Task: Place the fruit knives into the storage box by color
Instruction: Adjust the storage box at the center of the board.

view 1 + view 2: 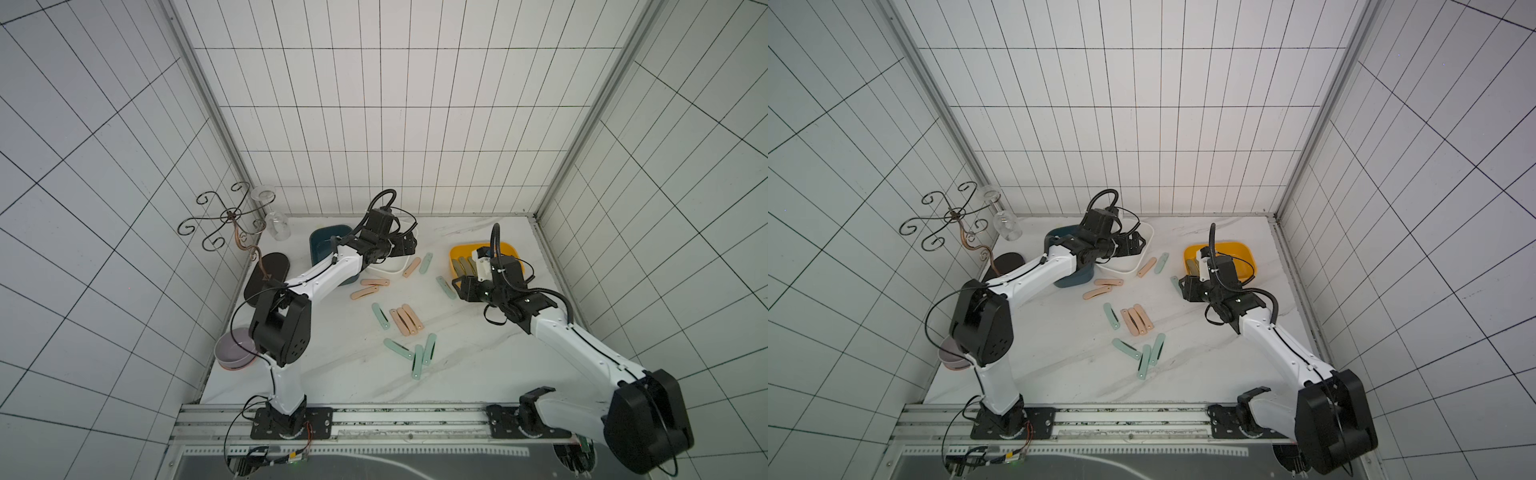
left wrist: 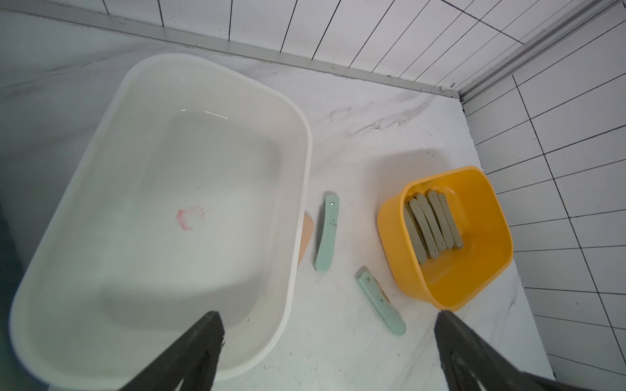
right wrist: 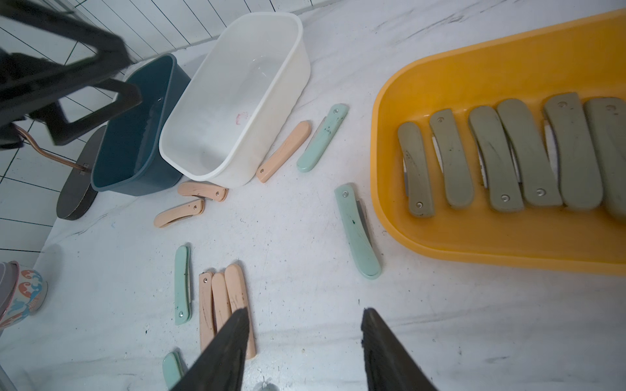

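Several olive-grey knives [image 3: 491, 159] lie side by side in the yellow box [image 3: 474, 243], while peach-pink knives [image 3: 235, 291] and mint-green knives [image 3: 357, 233] lie scattered on the counter [image 3: 305, 220]. Left jaws hang released over the white box [image 2: 203, 169]; right jaws, likewise released, hover beside the yellow box.

White tiled walls [image 1: 374, 124] with dark grid lines close in a white, marble-veined surface [image 1: 332, 374] at nine, twelve and three o'clock. Aluminium corner posts [image 1: 212, 107] rise at eleven and one; a metal rail [image 1: 395, 415] edges six o'clock. Light is even.
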`<state>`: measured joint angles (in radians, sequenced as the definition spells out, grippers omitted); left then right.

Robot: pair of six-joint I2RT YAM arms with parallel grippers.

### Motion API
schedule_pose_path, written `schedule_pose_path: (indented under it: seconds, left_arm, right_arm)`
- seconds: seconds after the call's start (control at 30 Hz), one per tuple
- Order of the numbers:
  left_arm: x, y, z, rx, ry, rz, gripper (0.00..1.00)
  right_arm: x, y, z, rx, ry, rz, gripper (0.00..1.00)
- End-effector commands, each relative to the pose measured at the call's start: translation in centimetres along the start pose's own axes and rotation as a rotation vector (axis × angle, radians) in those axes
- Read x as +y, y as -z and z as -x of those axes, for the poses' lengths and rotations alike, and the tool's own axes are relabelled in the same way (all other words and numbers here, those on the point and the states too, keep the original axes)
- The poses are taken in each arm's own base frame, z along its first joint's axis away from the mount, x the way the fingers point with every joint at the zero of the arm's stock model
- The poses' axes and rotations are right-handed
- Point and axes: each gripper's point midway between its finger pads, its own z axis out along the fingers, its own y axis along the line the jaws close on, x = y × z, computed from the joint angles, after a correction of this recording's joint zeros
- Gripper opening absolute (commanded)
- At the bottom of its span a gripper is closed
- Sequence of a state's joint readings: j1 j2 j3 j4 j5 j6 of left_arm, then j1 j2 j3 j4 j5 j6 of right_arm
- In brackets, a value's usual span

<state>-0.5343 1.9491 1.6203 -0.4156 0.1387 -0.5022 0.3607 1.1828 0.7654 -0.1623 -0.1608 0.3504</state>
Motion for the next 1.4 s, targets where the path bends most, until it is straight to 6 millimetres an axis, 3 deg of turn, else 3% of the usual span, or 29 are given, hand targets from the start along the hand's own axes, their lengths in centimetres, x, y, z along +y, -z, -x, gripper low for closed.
schedule_pose_path:
  seconds: [0.0,0.27,0.6,0.97,1.37]
  left_arm:
    - [0.0,-3.1,-0.4,0.058,-0.034,0.0,0.97]
    - [-0.3,-8.2,-0.4,0.121,-0.058,-0.022,0.97]
    - [-1.8,-10.9,-1.8,0.173,-0.039,-0.099,0.97]
    - [-4.6,-10.3,-5.1,0.255,-0.097,-0.183,0.97]
    - [-5.9,-6.5,-9.1,0.333,-0.113,-0.252,0.97]
  right_arm:
    - [-1.4,0.1,-2.6,0.06,0.015,-0.056,0.55]
    - [-2.2,0.9,-3.1,0.063,0.033,-0.099,0.56]
    - [-2.4,1.2,-3.1,0.063,0.042,-0.114,0.56]
    - [-2.5,1.3,-3.4,0.069,0.037,-0.114,0.56]
    - [-2.4,1.5,-3.4,0.064,0.027,-0.111,0.56]
